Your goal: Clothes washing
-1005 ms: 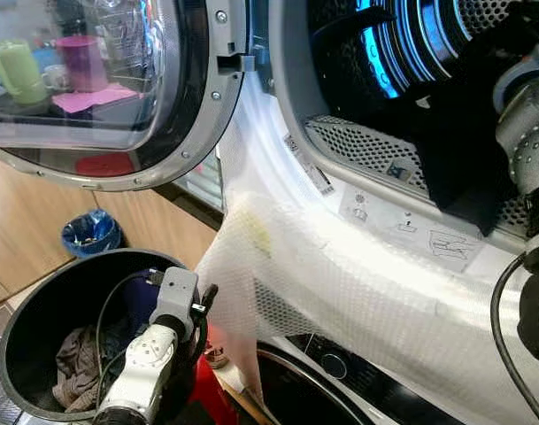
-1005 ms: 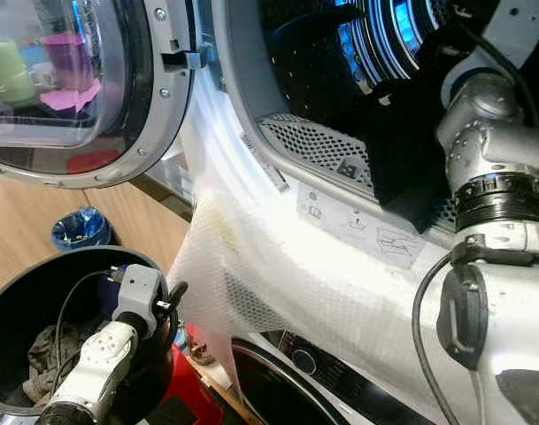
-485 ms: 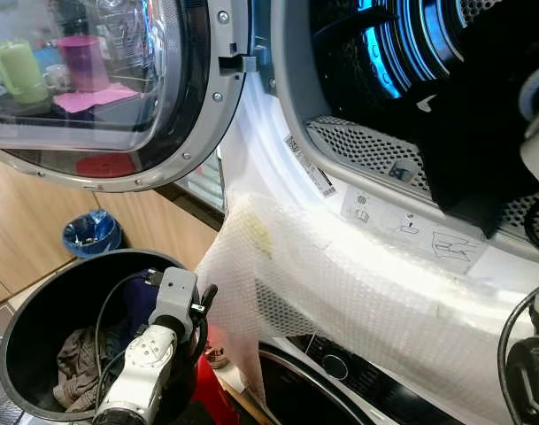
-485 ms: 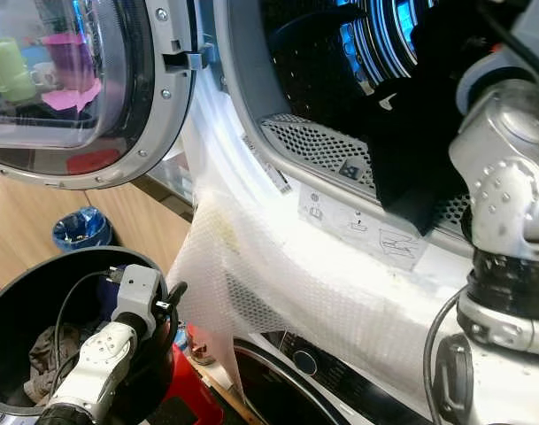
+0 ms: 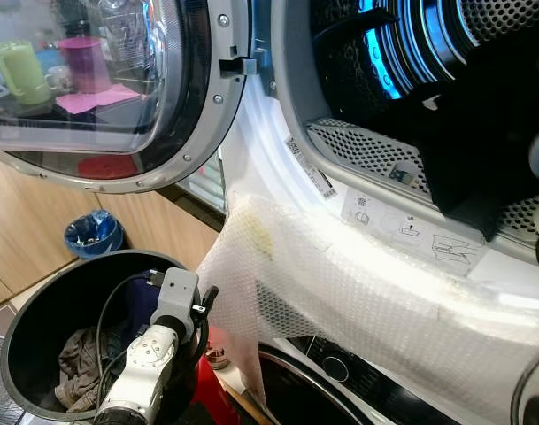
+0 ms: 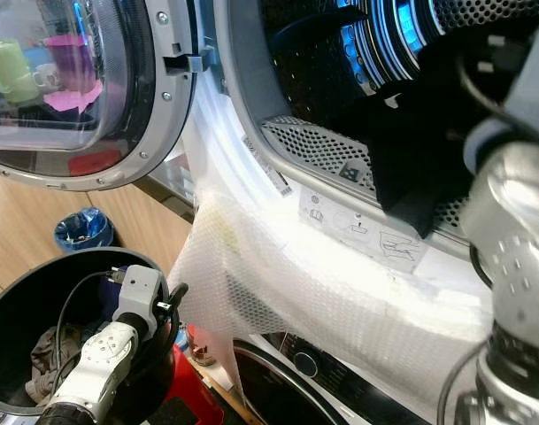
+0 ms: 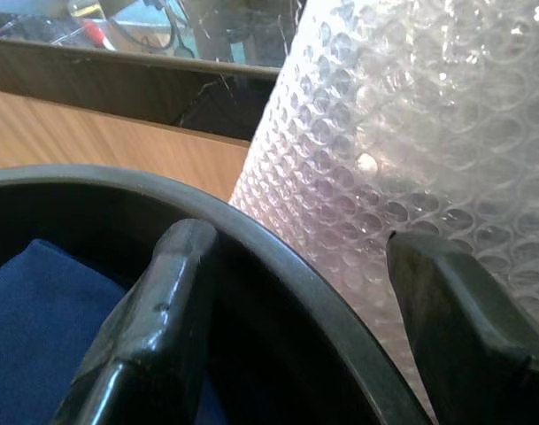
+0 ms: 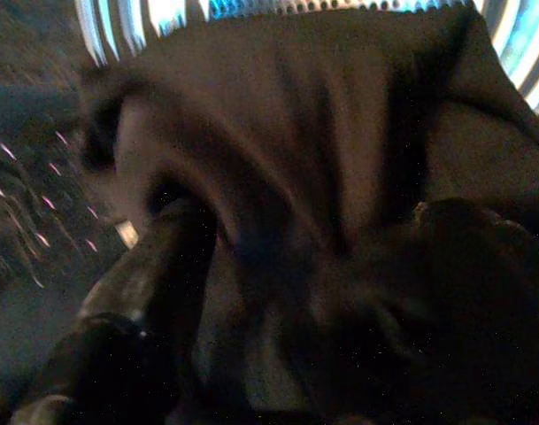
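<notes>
Wooden cabinet fronts (image 5: 21, 239) run behind a stacked white front-loading machine (image 5: 402, 221) whose round glass door (image 5: 101, 88) hangs swung wide. Draped over the machine's lower front is a sheet of clear bubble wrap (image 5: 340, 301). The left gripper (image 7: 291, 319) has its jaws spread across the rim of a round black plastic laundry bucket (image 5: 39, 301), one finger (image 7: 154, 328) inside the bucket above a blue cloth (image 7: 39, 319) and the other outside against the bubble wrap. Deeper in the bucket, below those jaws, lies a crumpled brown-grey garment (image 5: 79, 354). The right gripper (image 8: 278, 292) is inside the blue-lit perforated steel drum (image 5: 411, 44), with a dark black garment (image 6: 411, 168) bunched between and ahead of its jaws; the blurred, dark wrist view does not show whether they pinch it or stand apart. That garment hangs over the drum's lip.
</notes>
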You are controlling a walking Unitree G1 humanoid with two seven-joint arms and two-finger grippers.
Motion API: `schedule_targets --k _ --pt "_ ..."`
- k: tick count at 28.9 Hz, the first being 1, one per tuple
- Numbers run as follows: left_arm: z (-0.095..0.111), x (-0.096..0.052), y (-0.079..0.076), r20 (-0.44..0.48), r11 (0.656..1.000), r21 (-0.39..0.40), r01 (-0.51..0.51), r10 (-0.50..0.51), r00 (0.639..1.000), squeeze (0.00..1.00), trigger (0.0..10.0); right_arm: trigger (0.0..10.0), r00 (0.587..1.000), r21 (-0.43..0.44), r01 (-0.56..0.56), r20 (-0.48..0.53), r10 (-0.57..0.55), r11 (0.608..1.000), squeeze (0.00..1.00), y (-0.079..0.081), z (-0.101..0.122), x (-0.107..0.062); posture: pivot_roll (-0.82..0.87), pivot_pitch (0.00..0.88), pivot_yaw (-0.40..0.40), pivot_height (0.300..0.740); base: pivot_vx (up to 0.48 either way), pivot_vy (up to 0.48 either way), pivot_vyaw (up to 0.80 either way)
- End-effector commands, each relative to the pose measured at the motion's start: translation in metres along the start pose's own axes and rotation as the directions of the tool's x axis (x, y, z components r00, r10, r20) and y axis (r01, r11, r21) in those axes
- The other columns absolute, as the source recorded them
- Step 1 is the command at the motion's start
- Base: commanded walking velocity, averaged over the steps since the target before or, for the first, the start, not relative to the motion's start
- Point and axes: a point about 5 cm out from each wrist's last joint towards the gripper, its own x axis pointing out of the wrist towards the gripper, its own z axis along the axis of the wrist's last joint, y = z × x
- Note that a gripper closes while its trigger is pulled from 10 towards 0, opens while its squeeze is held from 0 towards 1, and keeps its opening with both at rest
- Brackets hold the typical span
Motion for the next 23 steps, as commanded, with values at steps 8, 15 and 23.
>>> schedule_targets --k 8,15,23 --pt "-0.014 -0.003 -0.005 -0.076 1.0 -0.014 0.009 -0.01 0.997 0.0 10.0 10.0 0.999 0.073 0.001 0.042 -0.005 0.997 1.0 -0.007 0.005 -0.033 0.04 0.067 -0.035 0.74 0.0 0.0 0.0" --pt "-0.013 -0.002 -0.006 -0.075 1.0 -0.016 0.009 -0.01 0.997 0.0 10.0 10.0 0.98 0.08 -0.193 0.072 0.188 0.978 0.0 -0.002 0.01 -0.06 0.02 0.073 -0.037 0.74 0.0 0.0 0.0" --pt "-0.011 -0.002 -0.007 -0.068 1.0 -0.015 0.021 -0.022 0.997 0.0 10.0 10.0 0.762 0.053 -0.605 0.329 0.558 0.795 0.0 0.012 0.03 -0.104 0.01 0.084 -0.031 0.74 0.0 0.0 0.0"
